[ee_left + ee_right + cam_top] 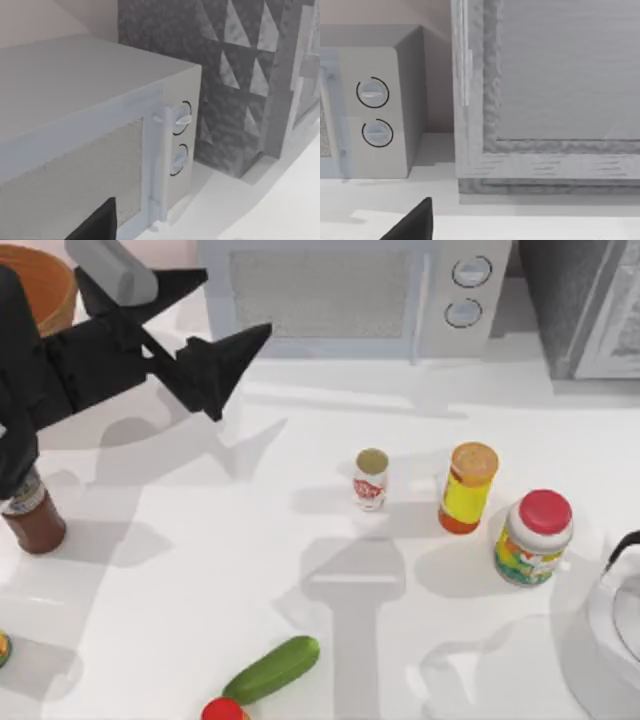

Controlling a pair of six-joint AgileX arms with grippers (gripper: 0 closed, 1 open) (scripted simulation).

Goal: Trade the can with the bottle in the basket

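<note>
— Where does the AgileX left arm stand?

— High over the table's left rear, stretched toward the microwave (340, 295). The left gripper (215, 355) hangs in the air with its two dark fingers spread wide and nothing between them; one fingertip (97, 222) edges into the left wrist view, which faces the microwave's door and dials.

— And the containers?

— The basket (45, 280) sits at the far left corner, partly hidden by the arm; what it holds cannot be told. The bottle (32, 515) stands upright on the table at the left edge, outside the basket. The can (371, 478) stands upright near the table's middle, just left of a yellow orange-capped container (468, 487) and a red-lidded jar (535, 538). A cucumber (272, 670) lies at the front.

— The right gripper?

— One dark fingertip (415, 222) shows in the right wrist view; whether it is spread or pressed together I cannot tell.
</note>
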